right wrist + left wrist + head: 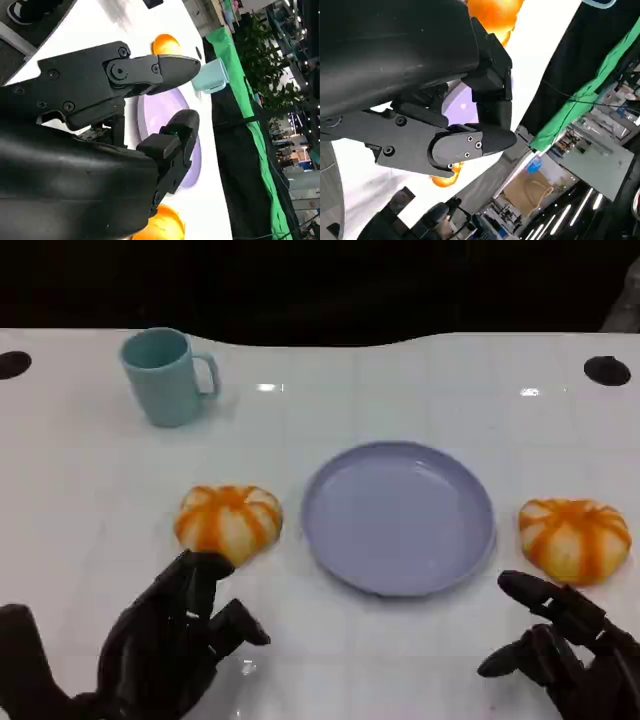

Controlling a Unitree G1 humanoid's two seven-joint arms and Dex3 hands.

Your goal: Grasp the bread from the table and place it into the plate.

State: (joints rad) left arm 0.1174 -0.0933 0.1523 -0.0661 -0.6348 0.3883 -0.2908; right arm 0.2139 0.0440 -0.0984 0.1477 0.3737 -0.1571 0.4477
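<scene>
nothing has been placed yet: the lavender plate (398,517) is bare. one orange-striped bread roll (229,522) lies left, near the almost closed, unladen left robot hand (170,640); another roll (574,538) lies right, just beyond the spread right robot hand (560,645).

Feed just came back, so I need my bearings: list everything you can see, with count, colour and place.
bread: 2, orange with pale stripes; left one left of the plate, right one right of it, both on the table
plate: 1, lilac, table centre, nothing on it
cup: 1, light blue, far left of table, handle toward the plate
table: 1, white, glossy
left hand: 1, black, near edge, fingertips near the left bread, holding nothing
right hand: 1, black, near edge, fingers apart, just short of the right bread
</scene>
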